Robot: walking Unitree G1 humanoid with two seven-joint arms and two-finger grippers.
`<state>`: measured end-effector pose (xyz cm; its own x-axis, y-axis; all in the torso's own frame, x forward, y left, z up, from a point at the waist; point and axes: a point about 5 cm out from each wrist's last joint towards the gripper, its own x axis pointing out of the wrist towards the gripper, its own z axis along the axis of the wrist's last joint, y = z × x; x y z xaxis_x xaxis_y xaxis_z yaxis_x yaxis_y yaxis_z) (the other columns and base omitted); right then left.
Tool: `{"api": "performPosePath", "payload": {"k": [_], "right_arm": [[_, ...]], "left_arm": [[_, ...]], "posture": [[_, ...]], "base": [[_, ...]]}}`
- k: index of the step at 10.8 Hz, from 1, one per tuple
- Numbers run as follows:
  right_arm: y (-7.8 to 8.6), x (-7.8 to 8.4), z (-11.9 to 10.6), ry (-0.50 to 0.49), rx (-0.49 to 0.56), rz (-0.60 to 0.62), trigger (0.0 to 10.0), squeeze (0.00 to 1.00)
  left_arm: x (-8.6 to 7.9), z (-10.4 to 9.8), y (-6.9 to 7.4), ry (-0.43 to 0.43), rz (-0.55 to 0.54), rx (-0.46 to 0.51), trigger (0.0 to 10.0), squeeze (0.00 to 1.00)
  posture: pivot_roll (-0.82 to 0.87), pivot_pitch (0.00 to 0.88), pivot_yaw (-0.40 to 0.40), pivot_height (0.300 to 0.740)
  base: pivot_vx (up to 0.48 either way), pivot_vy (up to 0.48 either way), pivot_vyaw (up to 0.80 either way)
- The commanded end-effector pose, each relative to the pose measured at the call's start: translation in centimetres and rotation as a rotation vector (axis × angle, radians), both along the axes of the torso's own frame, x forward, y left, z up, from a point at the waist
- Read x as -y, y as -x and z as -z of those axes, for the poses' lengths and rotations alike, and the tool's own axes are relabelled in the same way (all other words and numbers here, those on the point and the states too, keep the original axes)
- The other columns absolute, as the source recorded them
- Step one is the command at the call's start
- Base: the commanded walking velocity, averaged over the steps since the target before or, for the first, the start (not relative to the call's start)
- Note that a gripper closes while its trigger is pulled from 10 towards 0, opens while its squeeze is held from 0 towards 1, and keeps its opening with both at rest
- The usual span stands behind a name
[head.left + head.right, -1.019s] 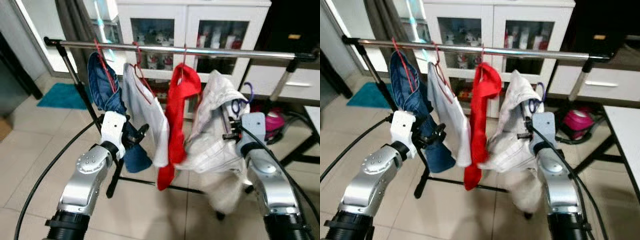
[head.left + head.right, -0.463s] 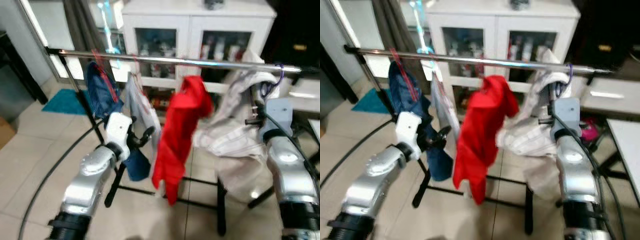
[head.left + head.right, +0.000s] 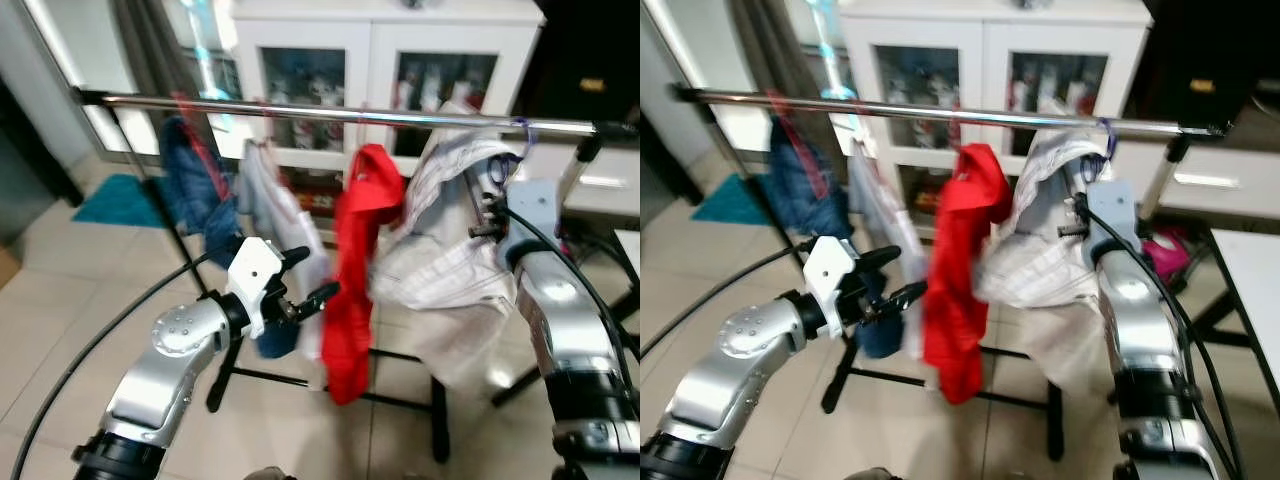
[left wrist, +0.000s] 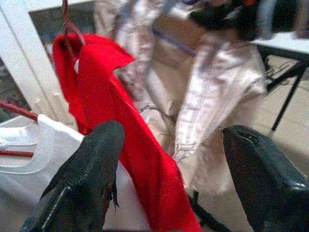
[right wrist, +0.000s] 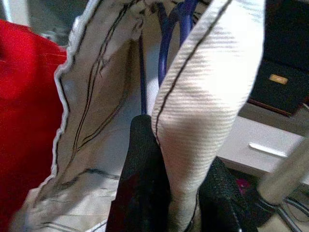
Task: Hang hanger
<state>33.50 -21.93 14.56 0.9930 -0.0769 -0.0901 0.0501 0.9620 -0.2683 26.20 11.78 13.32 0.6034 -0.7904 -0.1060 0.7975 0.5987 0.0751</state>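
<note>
On rail (image 3: 330, 113), seemingly purple hanger (image 3: 517, 127).

Clothes rail (image 3: 340, 113) runs across the room in front of the glass-door cabinet (image 3: 375, 70). Four garments on it, left to right: jeans (image 3: 200, 195), T-shirt (image 3: 275, 215), red top (image 3: 360, 250), pale trousers (image 3: 450, 270). Pale trousers' hanger (image 5: 166, 34) has its hook at the rail, near the rail's right end. Right gripper (image 3: 487, 212) sits just below the rail, pressed into the pale trousers, fingers clamped on the hanger with cloth folded over them. Left gripper (image 3: 305, 280) hangs lower, in front of the T-shirt, just left of the red top, fingers spread and touching nothing. Mat (image 3: 115, 195) lies on the floor behind the rail's left end.
</note>
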Motion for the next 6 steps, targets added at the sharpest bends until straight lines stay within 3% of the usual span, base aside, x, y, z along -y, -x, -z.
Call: {"api": "performPosePath", "payload": {"k": [1, 4, 6], "right_arm": [[-1.1, -0.3, -2.2, -0.003, 0.078, -0.013, 10.0, 0.00], [-4.1, -0.1, -3.2, -0.079, 0.039, 0.024, 10.0, 0.00], [-5.1, 0.1, -3.2, -0.113, -0.006, 0.052, 10.0, 0.00]], "left_arm": [[0.2, -0.5, 0.3, 0.009, 0.048, 0.000, 10.0, 0.00], [-0.1, -1.9, 0.0, 0.009, 0.094, 0.019, 10.0, 0.00], [-0.3, -2.0, -0.1, 0.003, 0.089, 0.019, 10.0, 0.00]], "posture": [[-0.04, 0.000, 0.056, 0.740], [-0.03, 0.000, 0.066, 0.740], [-0.02, 0.000, 0.061, 0.740]], "base": [[0.000, 0.000, 0.00], [0.000, 0.000, 0.00], [0.000, 0.000, 0.00]]}}
